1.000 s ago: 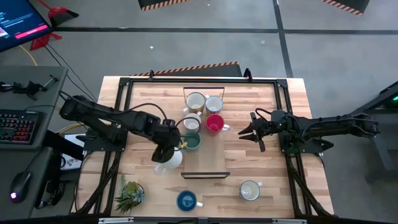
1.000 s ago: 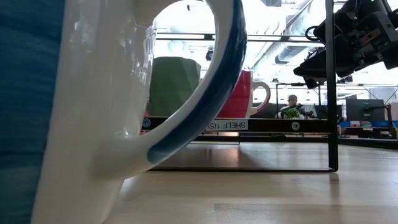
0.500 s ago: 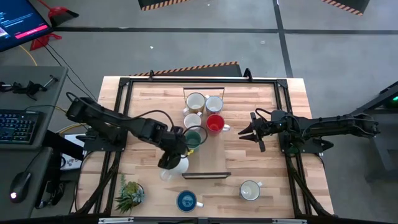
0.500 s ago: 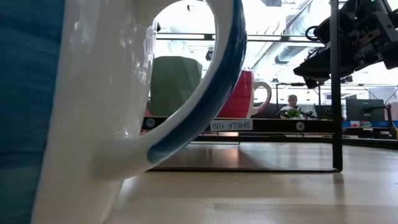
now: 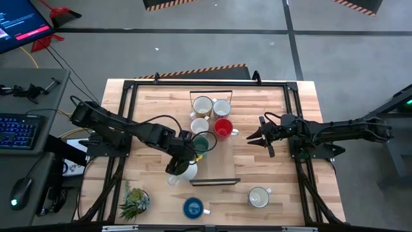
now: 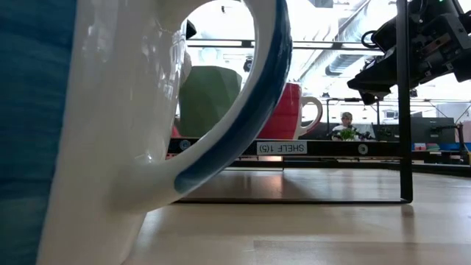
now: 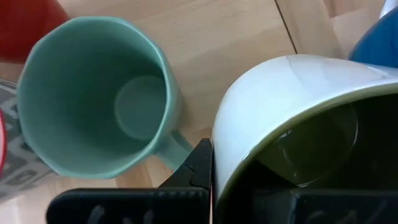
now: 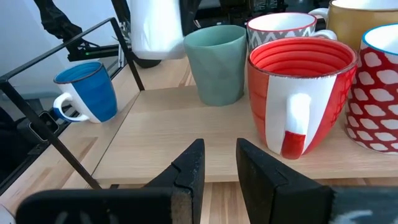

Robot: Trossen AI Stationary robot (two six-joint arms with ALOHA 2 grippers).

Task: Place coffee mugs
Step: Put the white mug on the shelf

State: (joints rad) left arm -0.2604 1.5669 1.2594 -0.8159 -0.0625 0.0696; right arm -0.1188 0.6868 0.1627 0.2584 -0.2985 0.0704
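Desk (image 5: pixel 154 103), shelf (image 5: pixel 222 158) mid-desk. Left claw (image 5: pixel 178 169) clamped on white mug (image 5: pixel 187 171), at shelf's left near corner, just beside teal mug (image 5: pixel 201 144); open shelf space right. Right claw (image 5: pixel 255 138) slightly parted, apparently empty, right of red mug (image 5: pixel 223 128).

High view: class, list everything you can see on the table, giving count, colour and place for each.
shelf: one, black frame with wooden board, table centre
mugs on the shelf: five, namely olive mug, patterned white mug, zigzag white mug, red mug, teal mug
blue mug: one, on the table at the view's lower edge
cream mug: one, on the table, lower right
potted plant: one, green, lower left
left hand: shut on a plain white mug, by the shelf's left side
right hand: open, empty, right of the shelf
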